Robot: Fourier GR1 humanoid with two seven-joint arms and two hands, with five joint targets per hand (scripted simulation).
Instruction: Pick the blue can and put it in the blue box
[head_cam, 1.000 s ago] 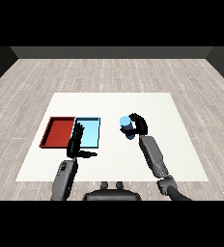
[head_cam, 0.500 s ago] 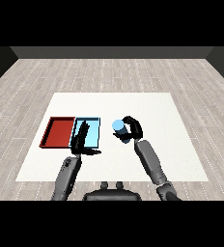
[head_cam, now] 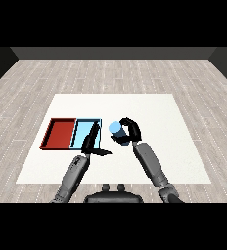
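Observation:
In the head view the blue can (head_cam: 117,131) is held above the table, just right of the light blue tray (head_cam: 82,131). My right hand (head_cam: 129,132) is curled round the can from its right side. My left hand (head_cam: 91,142) reaches over the blue tray's near right corner with straight fingers and holds nothing. The red tray (head_cam: 60,134) lies to the left of the blue one and touches it.
The white table (head_cam: 159,117) spreads out to the right and behind the trays. Grey plank floor (head_cam: 115,73) surrounds it. Both forearms come up from the lower edge, well apart.
My right hand has carried the blue can leftward and nearer, towards the blue tray. My left hand has shifted slightly rightward over the tray's near corner.

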